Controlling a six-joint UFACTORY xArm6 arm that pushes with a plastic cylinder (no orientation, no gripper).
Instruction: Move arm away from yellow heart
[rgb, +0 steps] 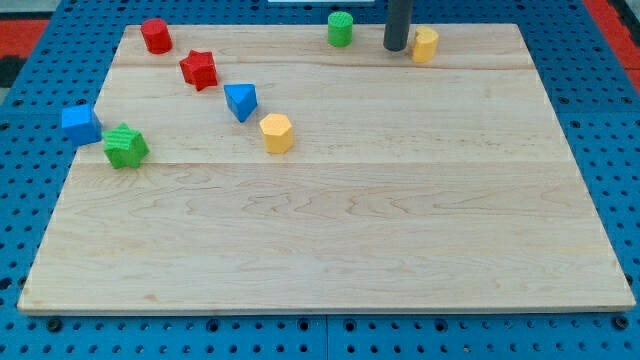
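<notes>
The yellow heart (426, 44) lies near the view's top edge of the wooden board, right of centre. My tip (396, 48) stands just to the heart's left, almost touching it. The dark rod rises out of the view's top. A green cylinder (340, 29) stands a little further left of my tip.
A red cylinder (155, 36) and a red star (199, 70) lie at the top left. A blue triangular block (240, 101) and a yellow hexagon (276, 132) lie left of centre. A blue cube (80, 123) and a green star (125, 146) lie by the board's left edge (70, 170).
</notes>
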